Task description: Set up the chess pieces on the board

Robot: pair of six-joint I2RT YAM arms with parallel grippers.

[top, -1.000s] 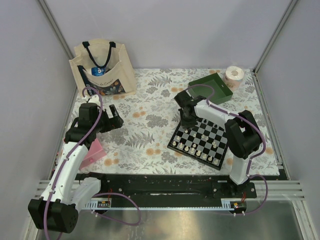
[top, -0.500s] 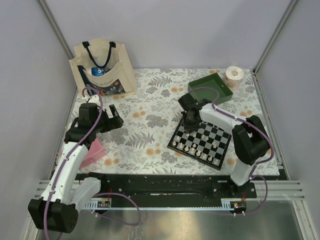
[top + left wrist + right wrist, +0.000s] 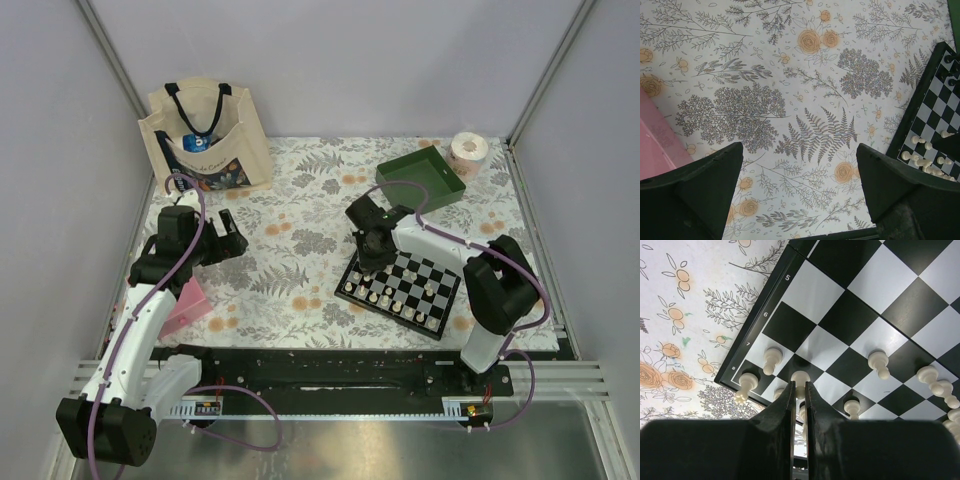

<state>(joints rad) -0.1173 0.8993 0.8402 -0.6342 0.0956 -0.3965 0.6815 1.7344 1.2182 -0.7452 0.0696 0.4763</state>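
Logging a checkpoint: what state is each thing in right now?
left gripper: open, empty.
right gripper: shut on a white piece.
board: lying flat, partly set.
green tray: looks empty.
tote bag: standing, top open.
paper roll: standing on end.

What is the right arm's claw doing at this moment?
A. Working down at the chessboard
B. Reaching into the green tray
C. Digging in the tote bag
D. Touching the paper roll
A: the right gripper is down at the left edge of the chessboard, its tips shut on a white piece.
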